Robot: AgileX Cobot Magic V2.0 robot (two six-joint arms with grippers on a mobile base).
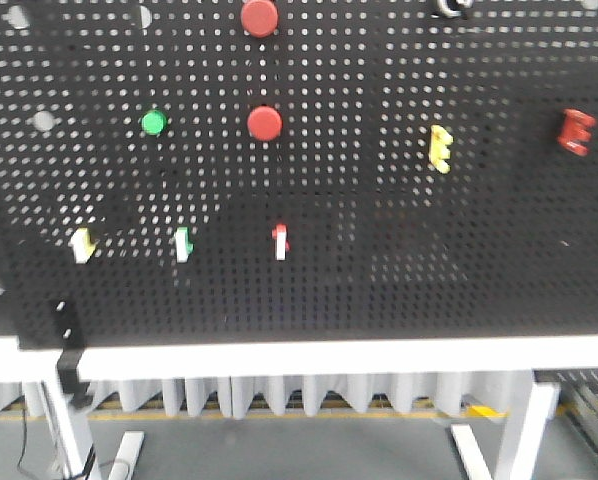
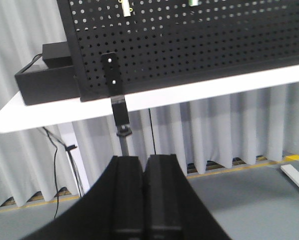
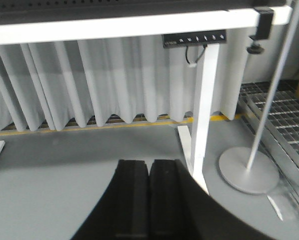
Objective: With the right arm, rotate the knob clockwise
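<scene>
A black pegboard (image 1: 379,270) stands upright on a white table (image 1: 329,358) in the front view. At its top edge, right of centre, a dark round knob-like part (image 1: 451,6) is cut off by the frame. Neither gripper shows in the front view. My left gripper (image 2: 145,162) is shut and empty, low in front of the table's left end, below the pegboard's lower left corner (image 2: 89,85). My right gripper (image 3: 149,165) is shut and empty, pointing at the grey floor under the table's right end.
The board carries two red buttons (image 1: 264,122), a green button (image 1: 154,122), three small switches (image 1: 280,240), a yellow clip (image 1: 439,148) and a red clip (image 1: 577,131). A white table leg (image 3: 202,100) and a grey round-based stand (image 3: 248,170) are near my right gripper.
</scene>
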